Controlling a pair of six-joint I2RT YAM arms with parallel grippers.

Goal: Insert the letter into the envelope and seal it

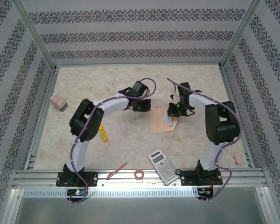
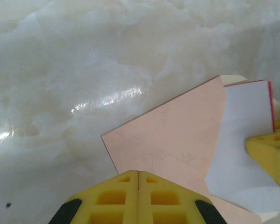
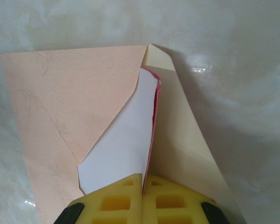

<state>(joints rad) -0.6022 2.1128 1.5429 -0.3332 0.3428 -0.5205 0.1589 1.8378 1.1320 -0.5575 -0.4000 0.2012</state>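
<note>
Your right tool [image 3: 143, 184] grips the letter [image 3: 126, 140], partly tucked into the envelope [image 3: 74, 93] on the table [image 1: 102, 84], while your left tool [image 2: 138, 179], closed and empty, sits at its edge: push on and the envelope may skid or the sheet buckle.

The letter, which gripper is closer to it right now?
Right. The right gripper pinches the letter at its edge; the left gripper is shut over the envelope, beside the letter.
</note>
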